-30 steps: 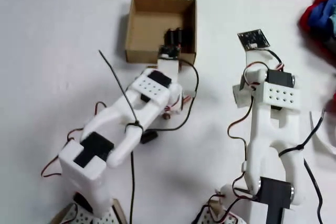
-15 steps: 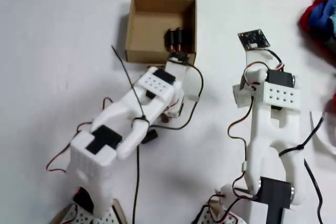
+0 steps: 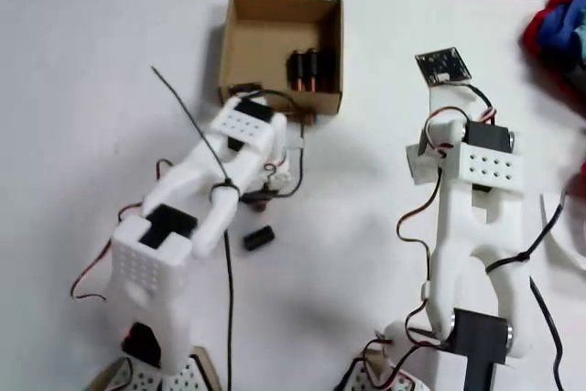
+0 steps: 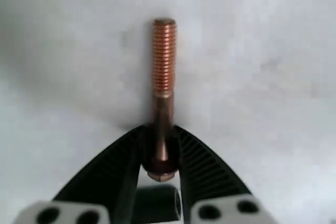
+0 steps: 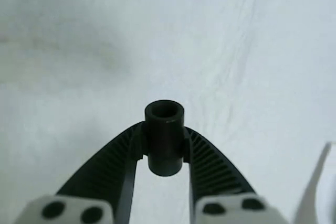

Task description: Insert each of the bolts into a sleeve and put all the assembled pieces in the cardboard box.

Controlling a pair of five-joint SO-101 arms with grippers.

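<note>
The left arm [image 3: 206, 180] has swung away from the front right corner of the cardboard box [image 3: 279, 98] and now sits lower and further left along its front wall. The right arm [image 3: 476, 199] has not budged.

From where I stand, the left pincer [image 4: 160, 129] is clenched on the head end of a copper bolt [image 4: 163, 77]. The shank runs straight out ahead of the jaws, threaded tip leading, over bare desk [image 4: 273, 51]. The right pincer [image 5: 164, 128] is clamped around a black sleeve [image 5: 165, 135], whose open bore shows at its far end.

The next move, I'd say, turns on lining that threaded tip up with the bore. Bolt and sleeve are well apart, the sleeve off to the box's right, so one arm must cross the open white stretch between them and the two axes must come into line. There is plenty of room there.

Two assembled pieces [image 3: 305, 69] already lie against the box's right wall. A loose sleeve [image 3: 258, 238] lies on the desk just beside the left arm, which is the nearer one to it, and could be knocked by a low sweep.
</note>
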